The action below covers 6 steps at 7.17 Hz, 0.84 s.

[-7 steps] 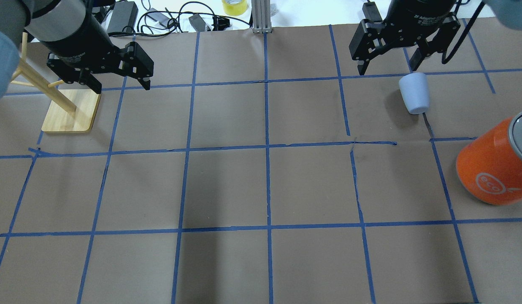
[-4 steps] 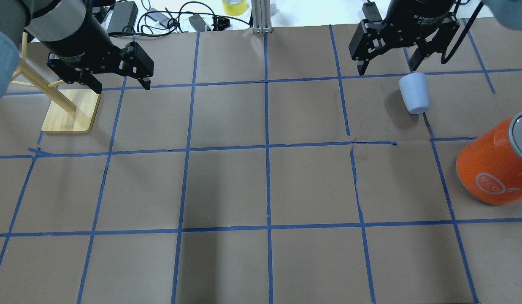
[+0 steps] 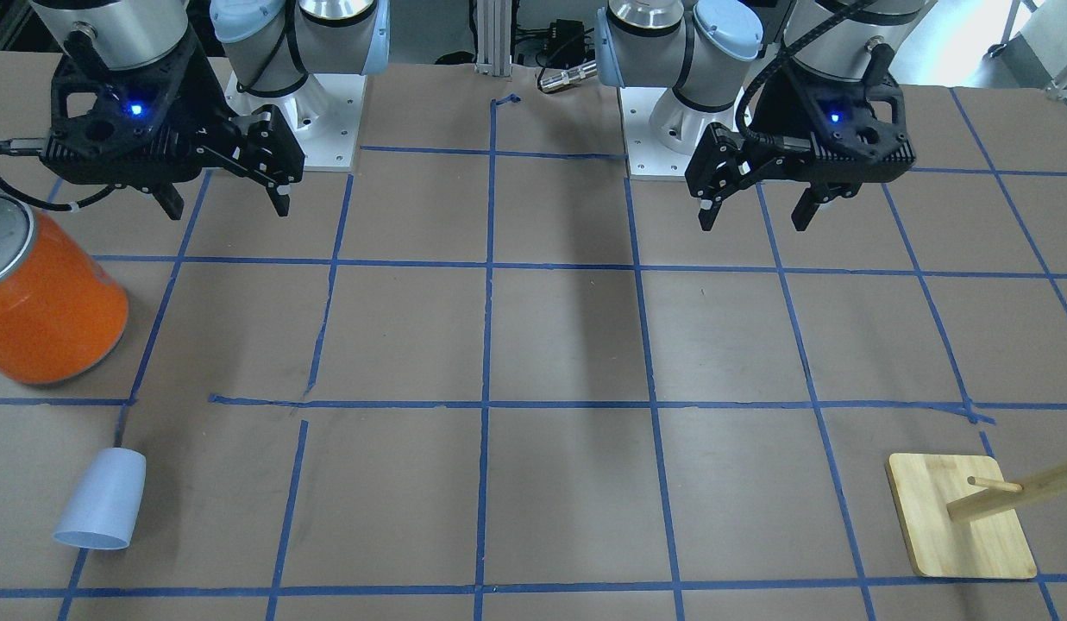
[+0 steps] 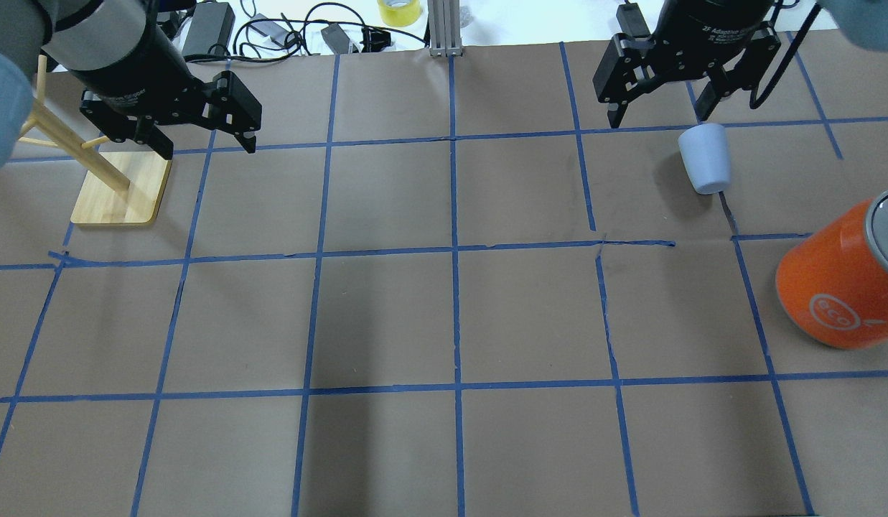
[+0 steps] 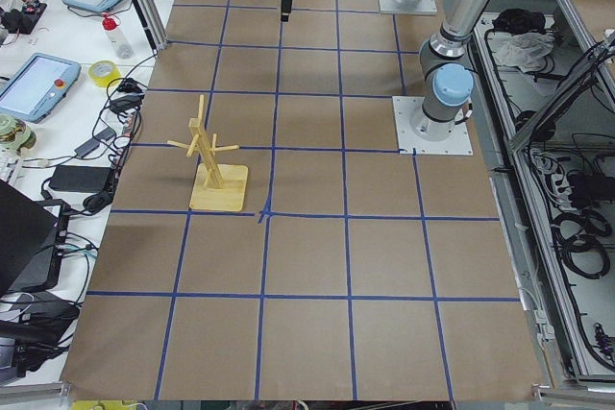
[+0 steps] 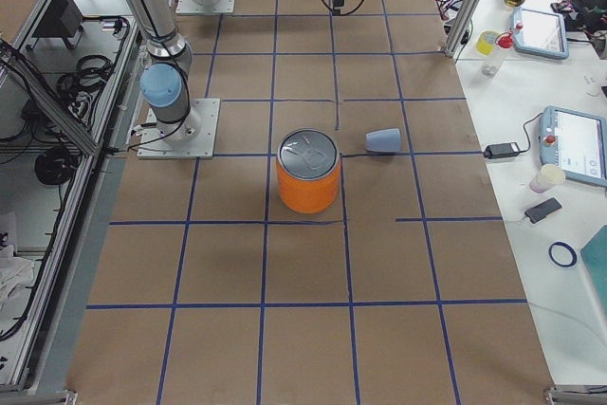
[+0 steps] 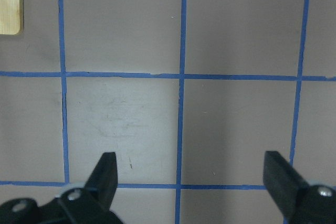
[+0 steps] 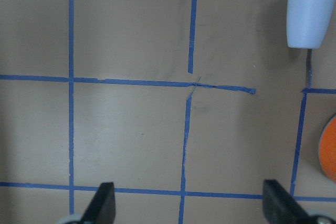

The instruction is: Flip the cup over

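The cup is a small pale blue tumbler lying on its side on the brown paper at the far right, rim pointing away from the robot. It also shows in the front view, the right side view and the upper right corner of the right wrist view. My right gripper is open and empty, held well above the table, with the cup ahead of it and to its right. My left gripper is open and empty, high over the left side.
A large orange can with a silver lid stands near the right edge, closer to the robot than the cup. A wooden peg stand stands at the far left. Cables and a tape roll lie beyond the far edge.
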Motion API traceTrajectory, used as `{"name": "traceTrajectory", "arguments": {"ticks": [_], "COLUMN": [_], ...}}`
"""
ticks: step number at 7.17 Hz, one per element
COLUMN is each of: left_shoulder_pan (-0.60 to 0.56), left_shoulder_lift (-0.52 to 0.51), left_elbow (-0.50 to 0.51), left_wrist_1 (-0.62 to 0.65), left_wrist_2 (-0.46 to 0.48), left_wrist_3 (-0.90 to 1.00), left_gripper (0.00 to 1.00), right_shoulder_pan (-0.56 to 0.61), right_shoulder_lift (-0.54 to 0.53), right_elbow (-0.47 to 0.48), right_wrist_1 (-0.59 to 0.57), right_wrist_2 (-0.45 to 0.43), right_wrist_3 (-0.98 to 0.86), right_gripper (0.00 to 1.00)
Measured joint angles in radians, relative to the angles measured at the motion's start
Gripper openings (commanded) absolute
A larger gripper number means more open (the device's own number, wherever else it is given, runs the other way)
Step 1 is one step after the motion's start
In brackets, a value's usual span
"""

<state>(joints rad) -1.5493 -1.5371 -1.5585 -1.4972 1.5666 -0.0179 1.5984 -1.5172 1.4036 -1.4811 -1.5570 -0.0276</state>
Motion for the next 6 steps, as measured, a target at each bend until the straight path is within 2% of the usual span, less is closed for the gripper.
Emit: {"name": "traceTrajectory", "arguments": {"ticks": [3, 6], "left_shoulder_pan": [0.0, 0.0], "left_shoulder_lift": [-0.001, -0.003], "left_elbow": [0.0, 0.0], "left_wrist_1": [0.0, -0.001], "left_wrist_2": [0.0, -0.002], "left_wrist_3": [-0.001, -0.001], "left_gripper": [1.0, 1.0], "right_shoulder_pan": [-0.011, -0.117], "right_shoulder_lift": [0.008, 0.064], "right_elbow": [-0.015, -0.026], "right_wrist_1": [-0.006, -0.013], "right_wrist_2": [0.002, -0.025], "right_wrist_3": [0.0, -0.069], "right_gripper": [1.0, 1.0]}}
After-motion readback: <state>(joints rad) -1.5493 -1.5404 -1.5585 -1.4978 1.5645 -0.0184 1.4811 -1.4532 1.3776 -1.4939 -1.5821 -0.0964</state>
